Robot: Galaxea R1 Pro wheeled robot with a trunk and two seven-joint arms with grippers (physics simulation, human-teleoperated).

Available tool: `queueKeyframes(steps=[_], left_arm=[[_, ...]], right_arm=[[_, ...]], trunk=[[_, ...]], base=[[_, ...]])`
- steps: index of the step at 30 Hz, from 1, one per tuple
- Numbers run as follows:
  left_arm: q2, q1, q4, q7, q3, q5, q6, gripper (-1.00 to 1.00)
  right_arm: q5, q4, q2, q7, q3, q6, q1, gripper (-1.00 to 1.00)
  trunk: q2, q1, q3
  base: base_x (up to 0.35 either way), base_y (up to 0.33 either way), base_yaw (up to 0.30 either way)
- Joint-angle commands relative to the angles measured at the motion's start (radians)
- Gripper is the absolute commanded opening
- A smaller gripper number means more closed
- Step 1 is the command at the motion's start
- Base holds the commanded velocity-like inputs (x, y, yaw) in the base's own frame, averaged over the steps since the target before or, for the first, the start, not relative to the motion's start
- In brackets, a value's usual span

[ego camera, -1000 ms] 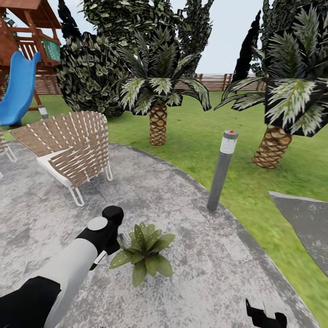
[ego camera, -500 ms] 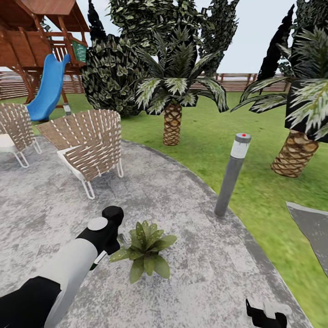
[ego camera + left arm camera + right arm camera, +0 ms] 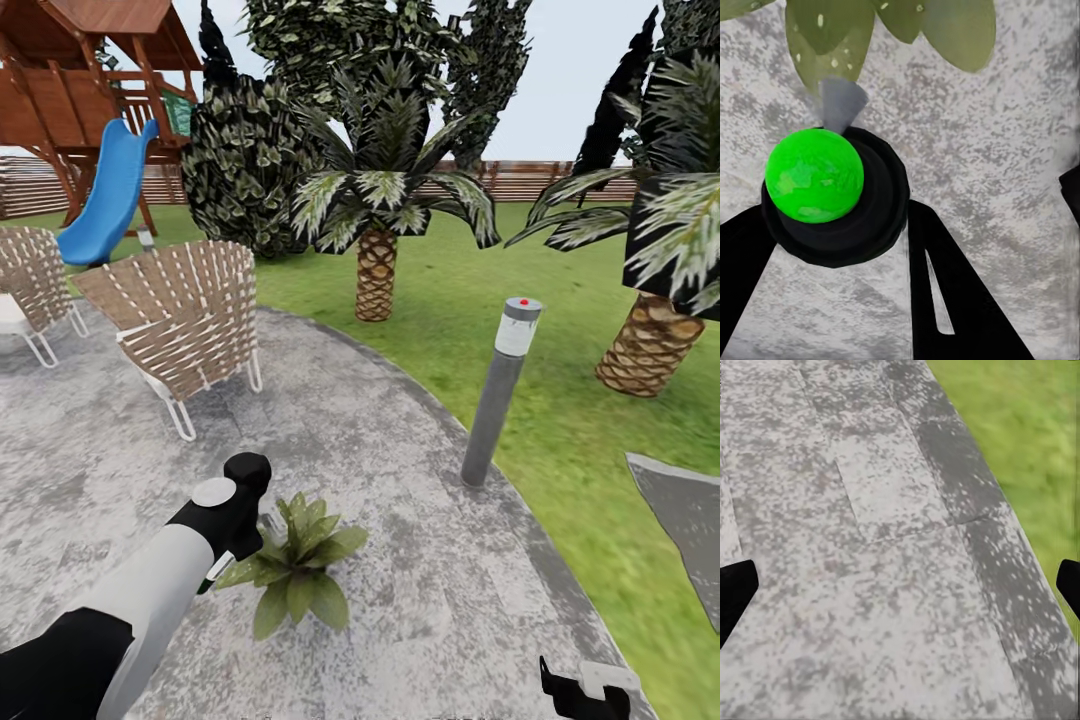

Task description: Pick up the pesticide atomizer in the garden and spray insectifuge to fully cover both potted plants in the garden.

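The left claw [image 3: 840, 247] is closed on the pesticide atomizer [image 3: 832, 199], seen end-on in the left wrist view as a black round body with a bright green ball on top, its grey nozzle aimed at the speckled leaves of a potted plant [image 3: 290, 575]. That plant sits on the stone patio [image 3: 420, 560], well in from its curved edge, just beside the left arm's tip. The right claw [image 3: 900, 585] hangs open and empty over the patio's edge by the lawn [image 3: 600, 420]. A grey bollard lamp [image 3: 497, 390] stands at the patio's rim.
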Motion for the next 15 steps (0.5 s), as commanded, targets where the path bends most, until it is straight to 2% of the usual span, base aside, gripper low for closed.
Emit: queueKeyframes(steps=[1, 7, 15], left_arm=[[0.000, 0.000, -0.001, -0.010, -0.002, -0.009, 0.009, -1.00], [0.001, 0.001, -0.001, -0.005, -0.002, -0.009, 0.009, -1.00], [0.000, 0.007, -0.001, -0.001, -0.002, -0.008, 0.009, -1.00]], right_arm=[[0.010, 0.001, 0.000, -0.002, -0.007, -0.004, -0.001, 1.00], [0.010, 0.001, 0.000, -0.002, -0.006, -0.004, -0.001, 1.00], [0.010, 0.001, 0.000, -0.002, -0.006, -0.004, -0.001, 1.00]], trunk=[[0.000, 0.000, -0.001], [0.000, 0.000, -0.001], [0.000, 0.000, -0.001]], base=[[-0.188, -0.229, 0.244], [-0.202, -0.146, 0.255], [-0.013, -0.007, 0.033]])
